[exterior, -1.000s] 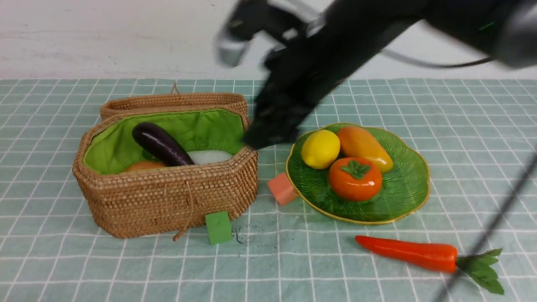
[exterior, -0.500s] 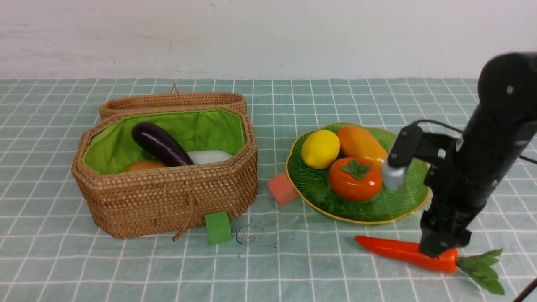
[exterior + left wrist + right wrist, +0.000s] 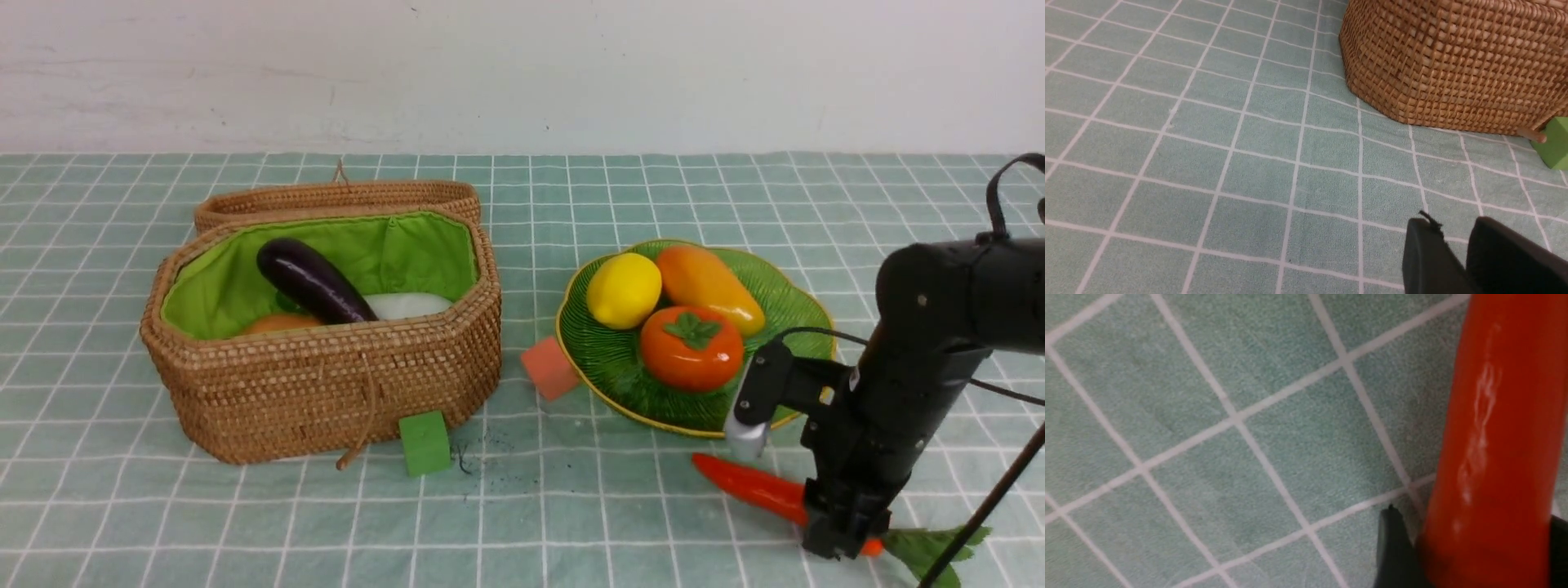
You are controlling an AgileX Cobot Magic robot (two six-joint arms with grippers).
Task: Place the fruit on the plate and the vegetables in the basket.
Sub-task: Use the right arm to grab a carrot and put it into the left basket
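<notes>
The orange-red carrot (image 3: 751,488) lies on the cloth in front of the plate (image 3: 788,306), leaves toward the right. My right gripper (image 3: 841,543) is down on its thick end, fingers against both sides, shut on it; the right wrist view shows the carrot (image 3: 1498,416) filling the gap of that gripper (image 3: 1474,522). The lemon (image 3: 624,290), mango (image 3: 706,286) and persimmon (image 3: 691,349) sit on the plate. The basket (image 3: 326,359) holds the eggplant (image 3: 314,282), a pale whitish vegetable (image 3: 408,304) and a brown one (image 3: 277,322). My left gripper (image 3: 1453,224) is partly open and empty, low over the cloth near the basket (image 3: 1453,61).
A salmon cube (image 3: 549,367) sits between basket and plate. A green cube (image 3: 425,443) stands at the basket's front, also seen in the left wrist view (image 3: 1555,143). The basket lid (image 3: 339,200) hangs open behind. A dark cable (image 3: 980,514) crosses the lower right.
My right arm swung from over the basket to the carrot and came down on its thick end. The carrot's thick end and leaves shifted toward the front edge.
</notes>
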